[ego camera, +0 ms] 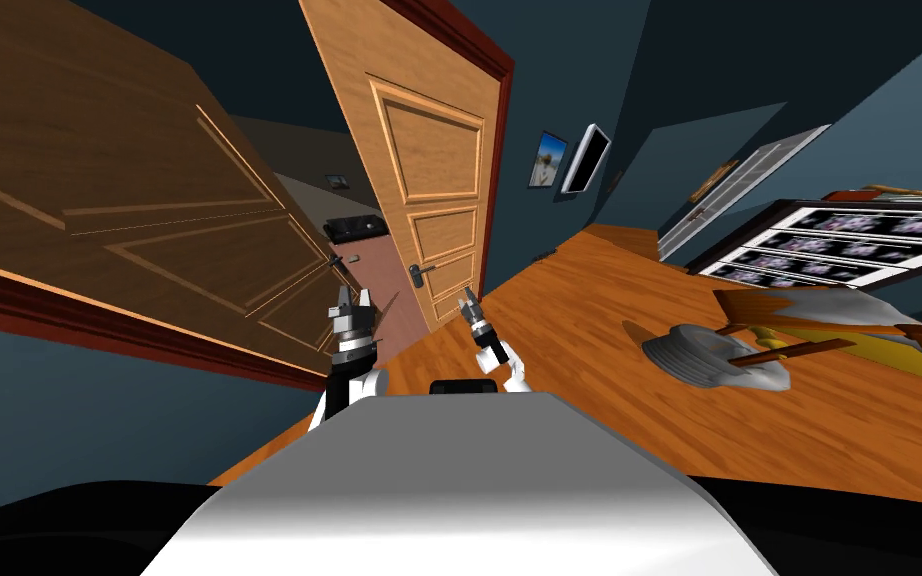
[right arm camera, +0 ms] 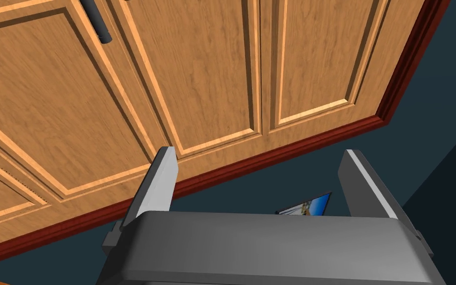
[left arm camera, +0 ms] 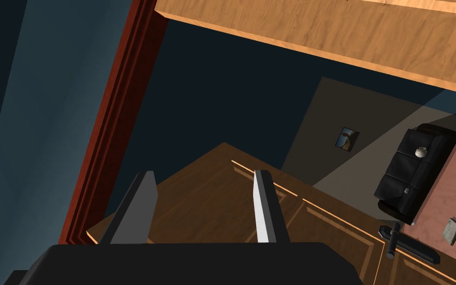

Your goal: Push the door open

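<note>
A doorway with two wooden leaves and a dark red frame (ego camera: 497,150) stands ahead. The left leaf (ego camera: 129,200) is darker and stands swung partly open, with a dark lever handle (left arm camera: 410,245). The lighter right leaf (ego camera: 429,180) carries a dark handle (ego camera: 419,270) too. My left gripper (ego camera: 353,300) is open and hangs just in front of the left leaf's (left arm camera: 212,198) edge, apart from it. My right gripper (ego camera: 468,303) is open before the lower panels of the right leaf (right arm camera: 172,74), below its handle (right arm camera: 96,20).
Through the gap I see a pinkish floor with a black sofa (ego camera: 356,227). On the wooden floor to the right stands a piece of wooden-legged furniture (ego camera: 799,340) with a grey ribbed thing by its legs. A picture (ego camera: 547,160) and a flat screen (ego camera: 586,158) hang on the dark wall.
</note>
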You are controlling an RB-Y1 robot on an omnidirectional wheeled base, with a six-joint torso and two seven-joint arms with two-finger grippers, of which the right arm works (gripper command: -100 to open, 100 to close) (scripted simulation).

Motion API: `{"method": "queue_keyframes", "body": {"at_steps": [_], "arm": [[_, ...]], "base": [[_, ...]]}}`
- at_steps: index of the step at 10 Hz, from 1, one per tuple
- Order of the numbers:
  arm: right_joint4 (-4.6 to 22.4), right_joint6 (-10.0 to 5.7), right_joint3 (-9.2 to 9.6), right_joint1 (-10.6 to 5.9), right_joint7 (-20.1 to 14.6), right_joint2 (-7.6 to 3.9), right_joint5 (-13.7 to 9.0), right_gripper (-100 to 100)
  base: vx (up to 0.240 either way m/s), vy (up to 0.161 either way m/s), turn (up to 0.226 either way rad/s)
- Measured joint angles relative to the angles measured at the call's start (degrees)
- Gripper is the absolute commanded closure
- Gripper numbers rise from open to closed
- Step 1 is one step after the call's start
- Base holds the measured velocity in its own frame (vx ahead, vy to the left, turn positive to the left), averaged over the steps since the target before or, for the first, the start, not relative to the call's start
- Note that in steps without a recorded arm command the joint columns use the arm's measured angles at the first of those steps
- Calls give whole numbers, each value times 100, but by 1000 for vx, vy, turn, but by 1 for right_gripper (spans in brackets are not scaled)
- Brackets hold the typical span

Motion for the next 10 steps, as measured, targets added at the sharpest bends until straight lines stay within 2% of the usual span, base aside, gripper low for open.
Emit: {"method": "queue_keyframes", "body": {"at_steps": [4,5,6,10], "arm": [[406,67,254,-283,-57,-25,13,-100],[536,105,305,-400,-73,-7,14,-100],[616,130,385,-434,-65,14,31,-100],[1155,108,661,-749,-116,8,49,-100]], "base": [[91,48,-67],[81,57,-53],[98,48,-49],[106,61,-78]]}}
